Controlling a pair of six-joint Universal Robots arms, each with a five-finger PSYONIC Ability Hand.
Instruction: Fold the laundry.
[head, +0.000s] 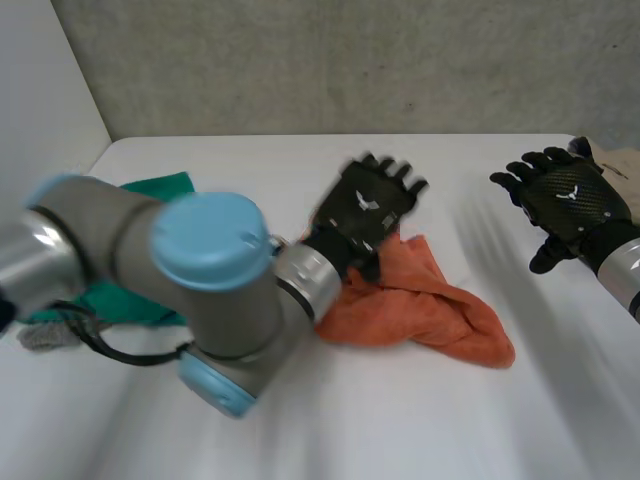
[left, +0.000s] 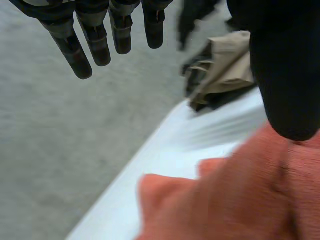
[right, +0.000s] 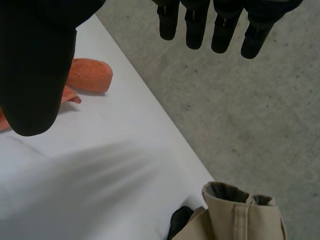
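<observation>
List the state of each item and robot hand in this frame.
Orange cloth: crumpled, unfolded on the table.
Green cloth: lying partly hidden behind the left arm.
Beige garment: bunched at the table's edge.
Left robot hand: open, over the orange cloth.
Right robot hand: open, holding nothing.

Grey arm (head: 100, 235), light-blue cap (head: 212, 240) — left hand (head: 365, 208), right hand (head: 572, 200) black.

A white table (head: 250, 160) spans the scene, its far edge meeting a speckled grey concrete surface (head: 350, 60). A plain white panel (head: 35, 90) rises beside the table's left corner.
</observation>
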